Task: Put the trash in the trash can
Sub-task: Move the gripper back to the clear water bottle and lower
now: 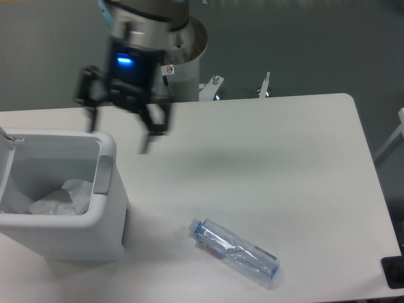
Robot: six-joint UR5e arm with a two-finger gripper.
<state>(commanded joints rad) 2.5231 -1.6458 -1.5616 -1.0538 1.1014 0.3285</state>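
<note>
- Bottle (pixel 234 249) is your remaining piece of trash: it lies flat on the table (pixel 271 158), low in the frame and a little right of centre, touching nothing else.
- Its long axis runs on a diagonal, with the blue cap at the upper left end and the base at the lower right. The label sits around the middle, and the clear body looks crushed and uneven.
- Crumpled paper (pixel 60 197) is already down inside the trash can (pixel 101 214), which stands at the lower left of the frame with its top open. That half of the job looks done.
- Your gripper (pixel 120 129) hangs in the upper left of the frame, above the table just past the can's right rim, and it is blurred.
- Its fingers are spread wide and hold nothing.
- From those fingers the bottle lies down and to the right in the picture, well apart, with bare table between.
- You will probably want the fingers to close across the bottle's narrow width, so turn the wrist until the gap sits square to that diagonal, not along it.
- Expect a crushed, light bottle to roll or skid if one finger touches first.
</note>
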